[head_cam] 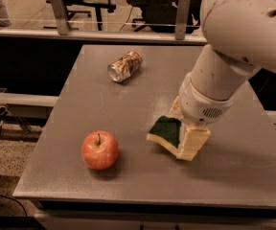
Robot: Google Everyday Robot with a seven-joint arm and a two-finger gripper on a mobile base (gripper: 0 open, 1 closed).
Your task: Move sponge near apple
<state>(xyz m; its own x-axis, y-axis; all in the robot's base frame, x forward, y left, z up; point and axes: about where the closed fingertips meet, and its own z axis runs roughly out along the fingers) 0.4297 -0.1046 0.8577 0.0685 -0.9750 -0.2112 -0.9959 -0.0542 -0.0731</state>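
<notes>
The apple (99, 150), red-orange with a short dark stem, sits on the grey table (128, 95) near its front left. The sponge (165, 131), dark green over pale yellow foam, is tilted and held just above the table, to the right of the apple with a gap between them. My gripper (182, 132) is shut on the sponge; its cream fingers (192, 142) clamp the sponge's right end. The big white arm rises to the upper right and hides the table behind it.
A crushed silver-and-brown drink can (124, 66) lies on its side at the table's back left. A rail with two metal posts (59, 11) runs behind the table, with office chairs beyond. The table's front edge (143, 200) is close to the apple.
</notes>
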